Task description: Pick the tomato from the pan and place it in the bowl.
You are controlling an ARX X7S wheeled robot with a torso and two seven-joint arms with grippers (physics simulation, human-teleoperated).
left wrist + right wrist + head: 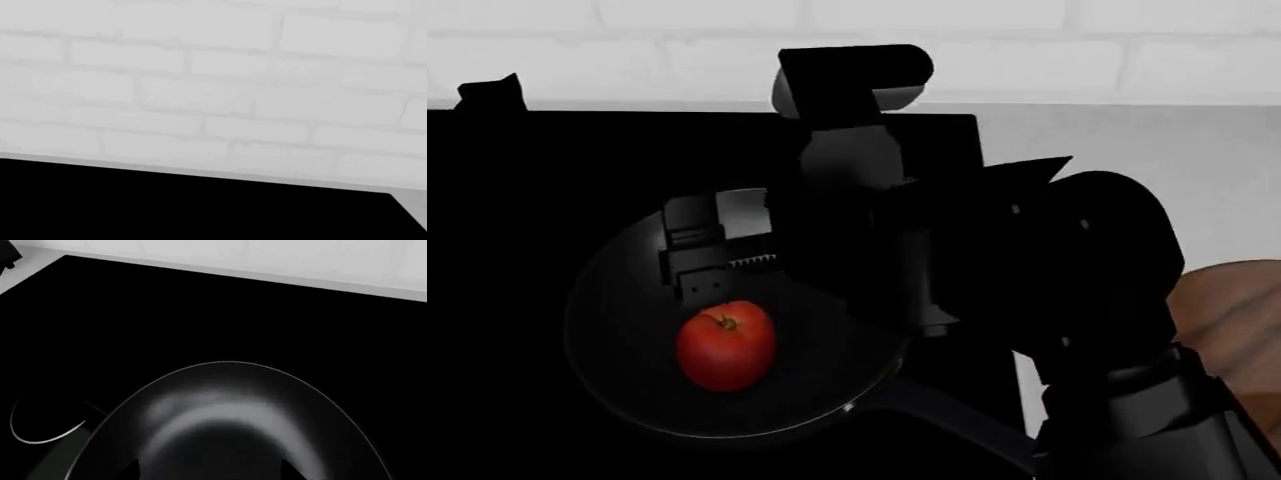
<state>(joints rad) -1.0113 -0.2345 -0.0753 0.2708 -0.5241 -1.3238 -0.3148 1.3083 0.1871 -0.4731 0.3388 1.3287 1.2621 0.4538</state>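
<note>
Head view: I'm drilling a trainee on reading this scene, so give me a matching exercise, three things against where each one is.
Things:
1. tomato
2. bowl
3. right gripper

Places:
A. at the view's right edge, partly hidden by the arm
B. lying inside the pan, near its front
C. over the pan, just behind the red fruit

Pairs: 1-B, 2-A, 3-C
</note>
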